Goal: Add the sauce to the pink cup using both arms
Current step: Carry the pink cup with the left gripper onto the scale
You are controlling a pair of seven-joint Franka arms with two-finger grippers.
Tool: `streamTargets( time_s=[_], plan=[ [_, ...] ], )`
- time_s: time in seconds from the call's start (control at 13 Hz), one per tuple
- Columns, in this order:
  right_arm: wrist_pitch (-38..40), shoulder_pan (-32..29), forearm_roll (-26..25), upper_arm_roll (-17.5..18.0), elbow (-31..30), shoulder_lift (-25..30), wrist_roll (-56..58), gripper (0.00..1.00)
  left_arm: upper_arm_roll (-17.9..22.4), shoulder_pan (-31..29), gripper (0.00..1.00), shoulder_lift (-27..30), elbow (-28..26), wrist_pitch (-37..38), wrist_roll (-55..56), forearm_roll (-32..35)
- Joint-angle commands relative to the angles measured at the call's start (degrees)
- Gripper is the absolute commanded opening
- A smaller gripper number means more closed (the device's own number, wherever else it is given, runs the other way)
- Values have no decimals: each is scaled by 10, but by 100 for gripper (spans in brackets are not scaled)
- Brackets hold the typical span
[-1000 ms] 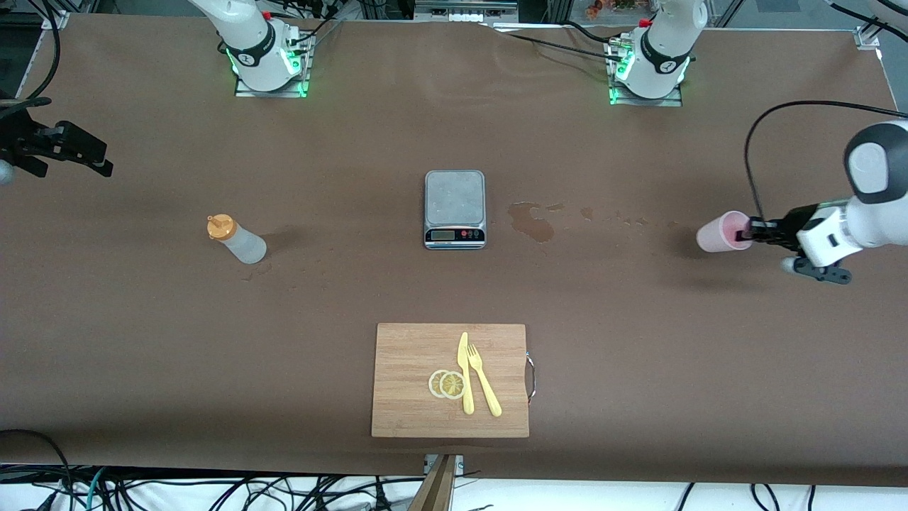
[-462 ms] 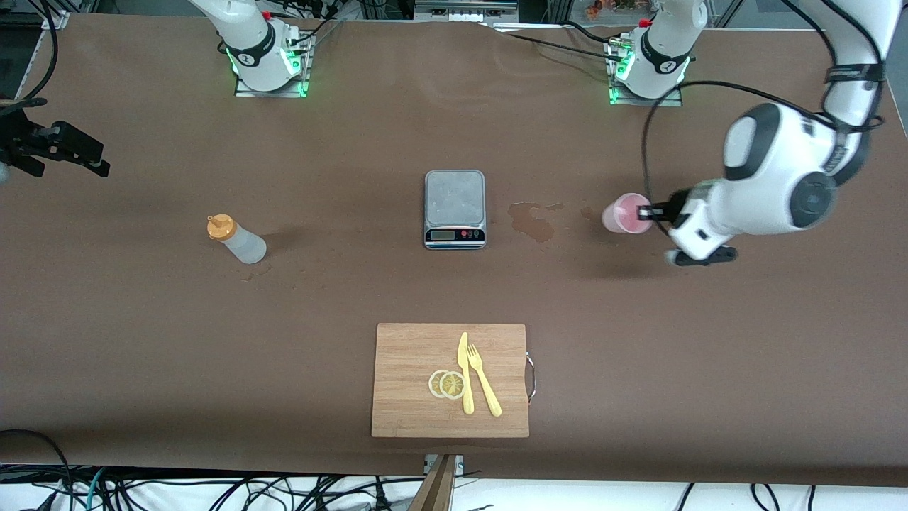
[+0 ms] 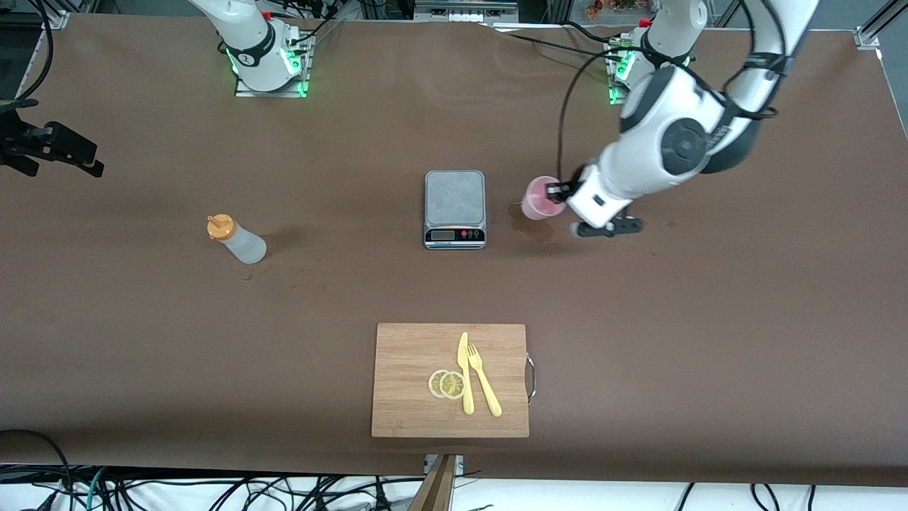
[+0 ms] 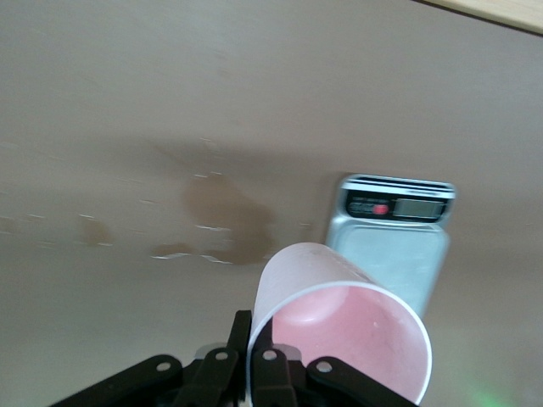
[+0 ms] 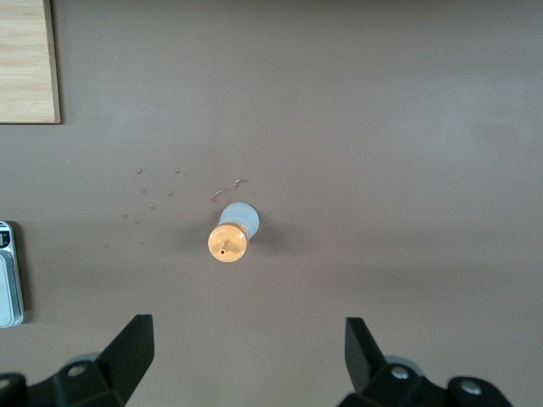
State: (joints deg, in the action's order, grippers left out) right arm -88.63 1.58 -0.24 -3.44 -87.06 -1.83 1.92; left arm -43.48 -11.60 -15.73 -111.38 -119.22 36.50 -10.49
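The left hand (image 3: pixel 560 190) grips the pink cup (image 3: pixel 541 198) by its rim beside the scale (image 3: pixel 455 209); the right hand (image 5: pixel 246 356) is wide open, empty, above the sauce bottle (image 5: pixel 231 234)

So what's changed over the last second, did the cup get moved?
Yes. The left gripper, shut on the pink cup, has carried it from the left arm's end of the table toward the middle; it is now over the wet stain beside the kitchen scale. The right gripper waits open high over the table; the sauce bottle and cutting board stayed put.
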Motion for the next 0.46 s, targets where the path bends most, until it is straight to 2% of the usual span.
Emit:
streamTargets(
  time_s=[0.0,0.23,0.38],
  plan=[
    [0,-3,6,-1,3,2,6,100,5,69,0,-34,-2,-78,87,-5],
    [0,-3,6,-1,3,2,7,100,6,122,0,-90,-1,-92,197,128],
    [-1,-8,6,-1,3,2,7,100,6,135,0,-127,0,-148,257,180]
  ],
)
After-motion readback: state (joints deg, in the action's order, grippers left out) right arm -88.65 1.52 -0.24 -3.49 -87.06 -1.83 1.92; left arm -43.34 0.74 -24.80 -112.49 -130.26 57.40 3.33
